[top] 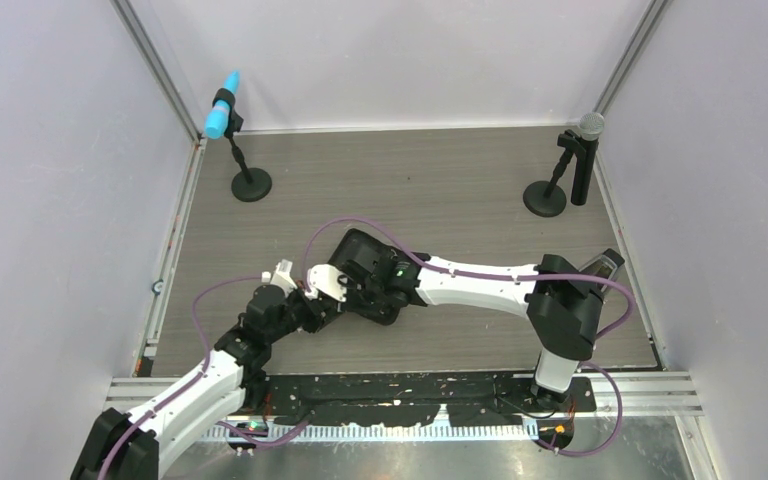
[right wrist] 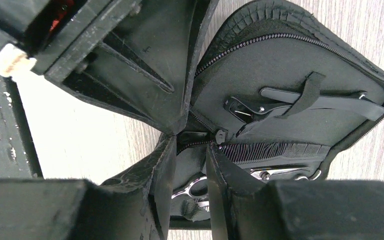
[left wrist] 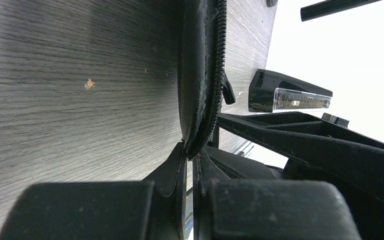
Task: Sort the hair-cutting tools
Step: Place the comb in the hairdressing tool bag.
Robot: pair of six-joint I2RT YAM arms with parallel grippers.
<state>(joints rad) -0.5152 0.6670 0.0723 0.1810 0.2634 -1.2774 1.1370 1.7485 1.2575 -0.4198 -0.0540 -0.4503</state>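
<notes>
The black zip case (top: 358,252) lies open mid-table. My left gripper (left wrist: 191,150) is shut on the edge of its lifted flap (left wrist: 200,75), holding it up. Inside the case (right wrist: 290,65), black clips (right wrist: 280,105) sit under an elastic strap, with the black comb (right wrist: 275,150) below them. Silver scissors (right wrist: 192,189) lie lower down, with their ring handle showing between my right fingers. My right gripper (right wrist: 192,142) is partly open at the case's zip edge, just over that ring, with nothing visibly clamped. In the top view the grippers, left (top: 305,292) and right (top: 355,290), meet at the case.
A blue-headed microphone (top: 222,110) on a round base (top: 251,185) stands back left. A silver-headed one (top: 585,130) with its base (top: 544,198) stands back right. White walls close in the wooden table (top: 440,180) on three sides.
</notes>
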